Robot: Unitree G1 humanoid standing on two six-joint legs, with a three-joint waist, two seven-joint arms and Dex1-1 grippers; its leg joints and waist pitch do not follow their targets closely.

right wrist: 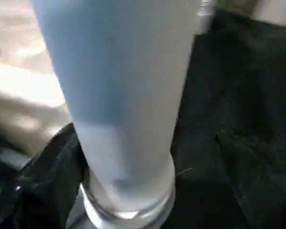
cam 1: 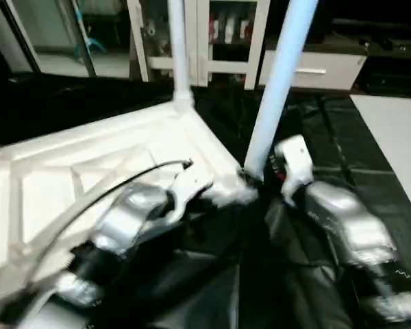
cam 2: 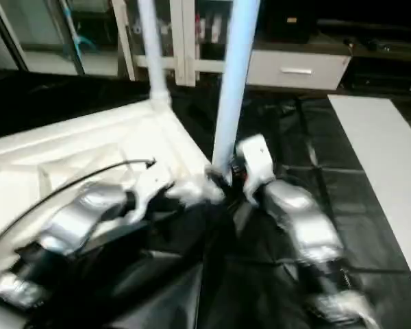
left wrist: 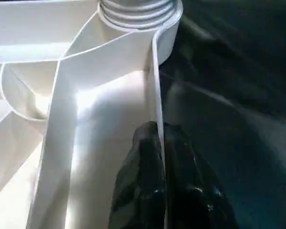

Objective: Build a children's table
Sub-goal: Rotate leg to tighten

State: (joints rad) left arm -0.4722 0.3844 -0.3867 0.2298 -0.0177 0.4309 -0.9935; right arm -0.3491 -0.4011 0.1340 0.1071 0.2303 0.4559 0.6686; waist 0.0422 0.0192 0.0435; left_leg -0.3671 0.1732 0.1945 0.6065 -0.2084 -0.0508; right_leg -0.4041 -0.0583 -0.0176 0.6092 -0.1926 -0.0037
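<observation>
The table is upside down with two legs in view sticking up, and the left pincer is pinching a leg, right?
Not quite. The left pincer is pinching the tabletop's thin edge wall, not a leg; the left wrist view shows it. The table is upside down, and two legs in view stick up.

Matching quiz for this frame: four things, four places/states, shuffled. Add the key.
1. tabletop
2. near leg
3. left tool
4. cabinet

A. stands upright at the tabletop's near corner
B. at the back, beyond the work surface
C. lies ribbed side up on the black cover
D. shut on the tabletop's rim wall

Pairs: 1-C, 2-A, 3-D, 4-B
</observation>
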